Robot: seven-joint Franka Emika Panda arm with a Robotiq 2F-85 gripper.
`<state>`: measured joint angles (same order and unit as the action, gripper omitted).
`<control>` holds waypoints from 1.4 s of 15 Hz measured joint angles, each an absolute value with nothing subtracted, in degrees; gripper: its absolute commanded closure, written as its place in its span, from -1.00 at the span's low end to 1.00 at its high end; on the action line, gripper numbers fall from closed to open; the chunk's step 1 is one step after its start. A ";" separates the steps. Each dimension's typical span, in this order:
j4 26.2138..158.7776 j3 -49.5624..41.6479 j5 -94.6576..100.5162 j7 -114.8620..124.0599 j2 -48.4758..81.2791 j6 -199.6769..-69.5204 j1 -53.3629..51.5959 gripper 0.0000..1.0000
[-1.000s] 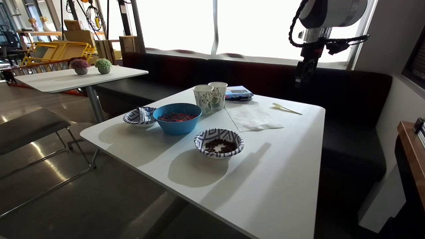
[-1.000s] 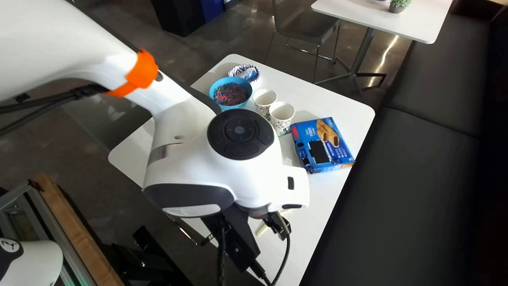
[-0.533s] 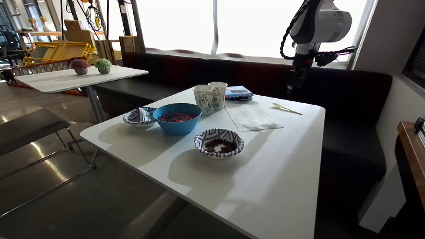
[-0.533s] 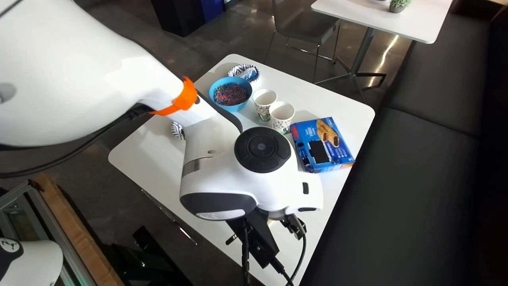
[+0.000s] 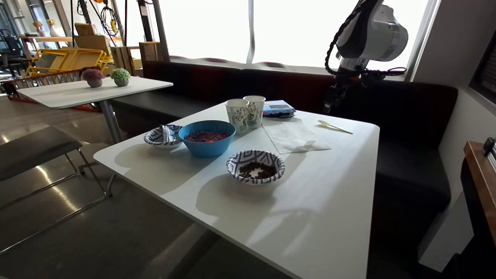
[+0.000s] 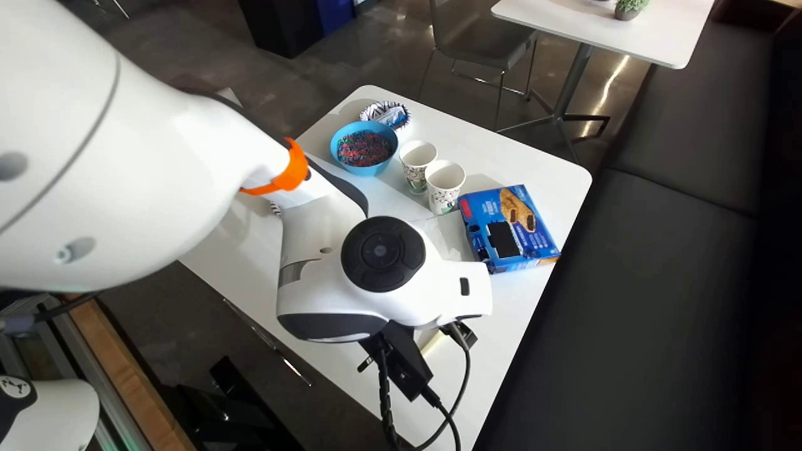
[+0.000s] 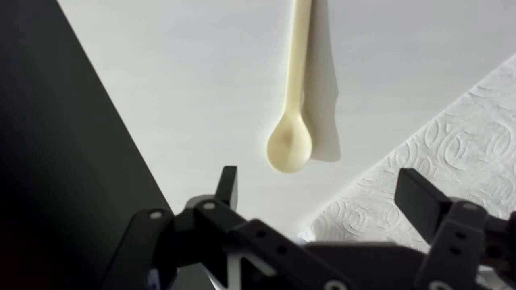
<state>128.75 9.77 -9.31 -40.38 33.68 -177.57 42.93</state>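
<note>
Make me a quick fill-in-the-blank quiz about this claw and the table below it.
The gripper is ____, with nothing held between its fingers.
Of handle and scoop, the ____ of the spoon lies nearer the gripper.
On the table stand ____ paper cups.
The plain bowl beside them is ____ in colour.
Missing words: open, scoop, two, blue.

The spoon (image 7: 289, 145) looks like smooth plastic, the towel (image 7: 455, 161) rough, embossed paper. The end effector (image 7: 316, 187) has a matt finish. The table (image 5: 329, 232) is smooth with a soft sheen; the box (image 6: 485, 216) near its edge looks like printed card, the bench (image 6: 670, 263) along that edge matt upholstery.
</note>
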 measured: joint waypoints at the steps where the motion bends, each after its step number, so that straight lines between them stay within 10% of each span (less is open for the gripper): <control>1: 129.24 12.29 -8.78 -40.39 34.53 -179.41 45.52 -1.00; 9: 132.38 16.72 6.10 -33.24 40.91 -189.75 57.10 -0.95; 21: 131.98 13.81 25.30 -22.95 46.22 -202.12 60.11 0.94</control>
